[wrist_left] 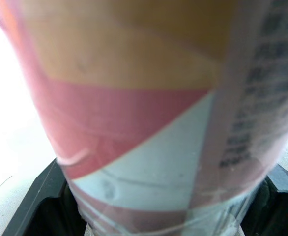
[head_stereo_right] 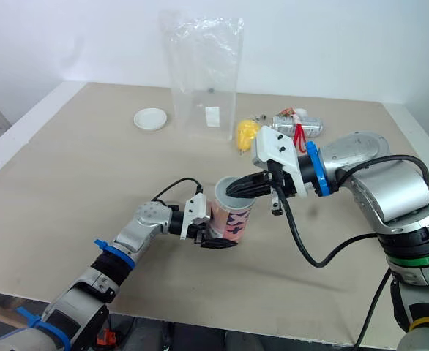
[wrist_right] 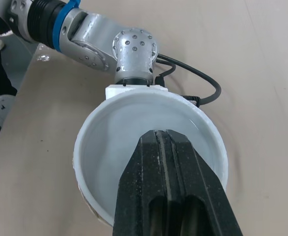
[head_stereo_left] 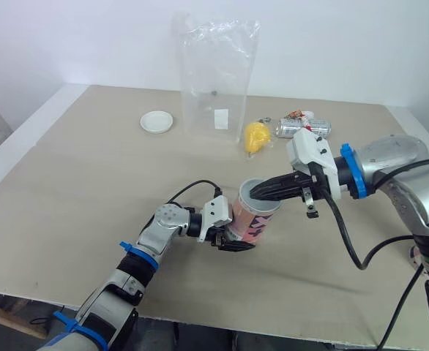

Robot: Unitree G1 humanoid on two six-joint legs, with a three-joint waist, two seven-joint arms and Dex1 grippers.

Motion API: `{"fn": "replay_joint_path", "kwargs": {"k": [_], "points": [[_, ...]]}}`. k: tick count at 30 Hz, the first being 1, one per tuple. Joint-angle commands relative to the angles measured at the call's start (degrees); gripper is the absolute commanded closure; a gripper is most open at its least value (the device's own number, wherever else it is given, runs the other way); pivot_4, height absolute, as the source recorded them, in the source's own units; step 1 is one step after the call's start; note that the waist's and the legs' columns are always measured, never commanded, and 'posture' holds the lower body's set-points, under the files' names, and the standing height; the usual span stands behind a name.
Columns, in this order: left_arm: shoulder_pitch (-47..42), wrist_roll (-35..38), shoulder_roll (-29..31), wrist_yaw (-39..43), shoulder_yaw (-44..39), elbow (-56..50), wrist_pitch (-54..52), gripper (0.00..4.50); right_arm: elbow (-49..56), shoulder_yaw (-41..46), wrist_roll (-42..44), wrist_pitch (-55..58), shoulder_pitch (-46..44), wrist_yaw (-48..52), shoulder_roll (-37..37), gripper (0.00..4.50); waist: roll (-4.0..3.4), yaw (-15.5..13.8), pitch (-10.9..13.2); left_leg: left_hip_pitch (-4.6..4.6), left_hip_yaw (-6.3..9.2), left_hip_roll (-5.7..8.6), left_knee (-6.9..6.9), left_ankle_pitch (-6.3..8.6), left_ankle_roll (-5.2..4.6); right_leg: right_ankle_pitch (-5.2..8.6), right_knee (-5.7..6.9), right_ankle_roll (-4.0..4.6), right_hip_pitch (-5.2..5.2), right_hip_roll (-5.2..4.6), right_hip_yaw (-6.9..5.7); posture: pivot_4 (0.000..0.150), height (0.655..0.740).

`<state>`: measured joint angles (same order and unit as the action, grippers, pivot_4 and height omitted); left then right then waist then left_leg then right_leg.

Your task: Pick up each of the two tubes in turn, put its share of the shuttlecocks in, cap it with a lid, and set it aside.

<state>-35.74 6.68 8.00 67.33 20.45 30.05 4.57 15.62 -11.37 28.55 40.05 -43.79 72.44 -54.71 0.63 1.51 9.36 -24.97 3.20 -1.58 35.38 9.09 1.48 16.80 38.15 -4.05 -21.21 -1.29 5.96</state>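
1. The tube [head_stereo_left: 255, 219] stood slightly tilted on the tabletop [head_stereo_left: 90, 190], near the front edge, with its mouth closed by a white lid.
2. The left gripper [head_stereo_left: 236, 243] was clamped around the tube's lower part.
3. The left wrist view showed only the label up close, in pink, orange and pale blue bands, with black fingers [wrist_left: 33, 206] on either side.
4. The right gripper [head_stereo_left: 255, 193] was clenched with its two fingers pressed together, and its tip was at the tube's rim.
5. The right wrist view looked down onto the tube's white lid.
6. Well apart at the far side lay a white lid [head_stereo_left: 157, 121], a standing clear plastic bag [head_stereo_left: 218, 80], a yellow object [head_stereo_left: 256, 136] and a can [head_stereo_left: 302, 128].
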Motion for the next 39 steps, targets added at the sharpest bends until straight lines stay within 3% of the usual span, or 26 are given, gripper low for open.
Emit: {"fn": "replay_joint_path", "kwargs": {"k": [1,15,21,24,31,34,39], "points": [[1.7,-2.5,1.7,-0.2,1.1,2.2,-1.8,1.13,-1.6,-3.1,-4.2,-0.7,2.4,1.0,-1.5,4.47,0.01,0.0,0.0,0.02,0.0,0.0,0.0,0.0,0.0,0.01,0.0,0.02,-0.01,0.0,0.0,0.15,0.74],[1.7,-2.4,1.6,-0.7,1.3,2.3,-1.7,1.13,-1.0,-4.5,-7.4,-4.4,6.2,-0.9,1.4,4.47,0.63,0.2,-0.8,0.43,-0.02,-0.08,-0.08,0.04,0.06,0.17,-0.02,0.28,0.24,0.0,0.0,0.15,0.74],[1.7,-2.1,1.5,-0.7,1.0,2.1,-1.8,1.13,-2.0,-1.3,-3.3,-2.6,4.9,1.7,1.6,4.47,0.64,0.3,-0.8,0.45,-0.03,-0.09,-0.08,0.04,0.06,0.17,-0.02,0.29,0.24,-0.02,0.01,0.15,0.74],[1.8,-2.0,1.7,-0.8,0.8,1.8,-1.9,1.13,-3.3,4.0,2.2,0.9,4.0,2.6,1.4,4.47,0.66,0.3,-0.8,0.42,-0.03,-0.08,-0.1,0.05,0.07,0.19,-0.05,0.3,0.24,-0.04,0.0,0.15,0.74],[2.7,-1.6,2.6,-0.5,0.4,0.5,-2.5,1.13,-3.4,26.4,19.0,13.6,8.1,-4.2,0.7,4.47,0.55,0.1,-0.6,-0.2,0.02,-0.02,-0.09,0.06,0.08,-0.13,-0.04,0.32,-0.03,-0.04,0.0,0.15,0.74],[2.8,-1.5,2.8,-0.2,0.5,0.2,-2.6,1.13,0.5,33.5,24.3,18.0,12.7,-8.9,1.9,4.47,0.54,0.0,-0.6,-0.16,0.09,-0.01,-0.18,0.12,0.04,-0.03,-0.04,0.33,-0.02,0.03,-0.04,0.15,0.74],[2.7,-0.2,2.3,-0.5,-0.5,0.0,-2.8,1.13,9.6,41.2,22.8,14.4,30.9,-16.6,7.3,4.47,0.57,0.4,-0.6,-0.14,0.14,-0.04,-0.27,0.11,0.04,0.24,-0.05,-0.09,0.02,0.19,0.08,0.15,0.74]]}}
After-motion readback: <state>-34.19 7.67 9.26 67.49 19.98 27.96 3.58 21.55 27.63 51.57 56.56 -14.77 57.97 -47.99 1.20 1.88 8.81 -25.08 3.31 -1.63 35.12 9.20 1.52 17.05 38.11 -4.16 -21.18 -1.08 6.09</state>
